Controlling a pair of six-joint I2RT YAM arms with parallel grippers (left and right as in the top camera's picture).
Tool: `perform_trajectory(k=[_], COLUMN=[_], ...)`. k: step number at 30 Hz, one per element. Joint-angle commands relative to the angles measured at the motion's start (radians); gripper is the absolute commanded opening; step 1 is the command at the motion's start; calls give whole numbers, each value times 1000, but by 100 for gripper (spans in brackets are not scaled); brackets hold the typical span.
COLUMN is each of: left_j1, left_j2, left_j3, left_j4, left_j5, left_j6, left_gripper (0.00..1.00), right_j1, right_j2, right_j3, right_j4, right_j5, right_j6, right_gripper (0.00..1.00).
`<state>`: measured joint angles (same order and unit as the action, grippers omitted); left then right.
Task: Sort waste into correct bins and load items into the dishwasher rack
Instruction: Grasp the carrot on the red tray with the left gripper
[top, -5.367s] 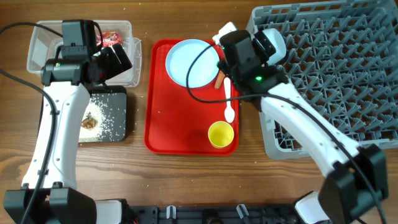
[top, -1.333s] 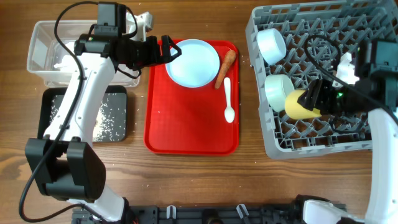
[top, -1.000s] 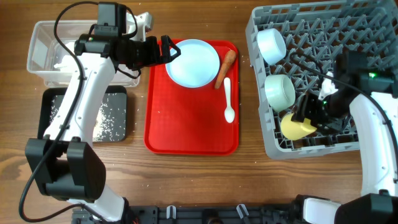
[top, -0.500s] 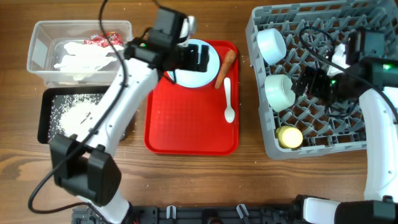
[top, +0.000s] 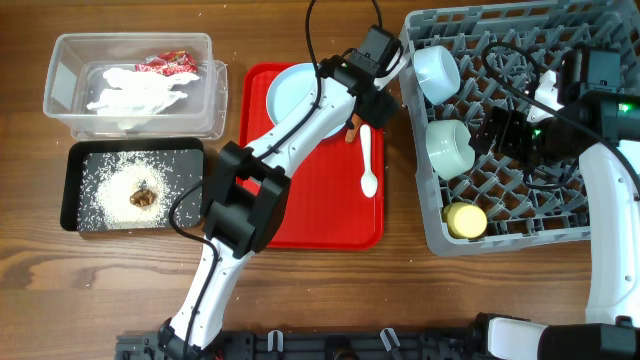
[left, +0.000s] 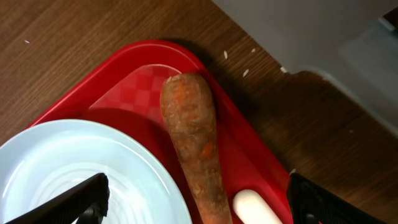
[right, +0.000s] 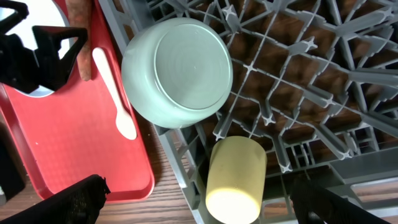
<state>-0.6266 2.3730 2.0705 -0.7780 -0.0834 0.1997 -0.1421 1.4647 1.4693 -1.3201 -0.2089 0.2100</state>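
My left gripper (top: 362, 100) is open over the orange carrot (top: 351, 129) at the red tray's (top: 300, 210) far right corner. In the left wrist view the carrot (left: 193, 137) lies between my open fingers (left: 196, 205), beside the light blue plate (left: 68, 174) and the white spoon (left: 252, 208). My right gripper (top: 500, 130) is open and empty above the dishwasher rack (top: 560, 60). The rack holds a light blue bowl (top: 437, 70), a pale green bowl (right: 180, 71) and the yellow cup (right: 233, 177).
The clear tub (top: 60, 70) at the far left holds the white napkin (top: 135, 95) and red wrapper (top: 165, 63). The black tray (top: 68, 185) in front of it holds rice (top: 105, 175) and a brown scrap (top: 143, 196).
My left gripper has moved right, from over the clear tub to over the carrot, uncovering the black tray. The right arm has moved right, with the yellow cup lying in the rack.
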Motion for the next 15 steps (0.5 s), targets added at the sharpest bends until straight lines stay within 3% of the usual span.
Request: perform_trajectory(k=[1, 4, 8, 12, 15], left_j1=[7, 7, 7, 10, 14], left_j2=[63, 78, 112, 130, 130], left_j3=[28, 28, 28, 28, 25], left_j4=[57, 103, 132, 130, 128], left_j5=[-11, -11, 0, 0, 1], left_j6=[32, 32, 32, 28, -38], left_gripper=[85, 76, 74, 62, 55], right_j1=[-2, -2, -2, -2, -1], right_j2=[-16, -16, -16, -16, -16], right_j3=[15, 15, 15, 15, 15], right_j4=[-2, -5, -16, -25, -24], right_j5=[3, 3, 21, 32, 32], right_j6=[-26, -26, -27, -26, -26], right_gripper=[98, 98, 98, 98, 98])
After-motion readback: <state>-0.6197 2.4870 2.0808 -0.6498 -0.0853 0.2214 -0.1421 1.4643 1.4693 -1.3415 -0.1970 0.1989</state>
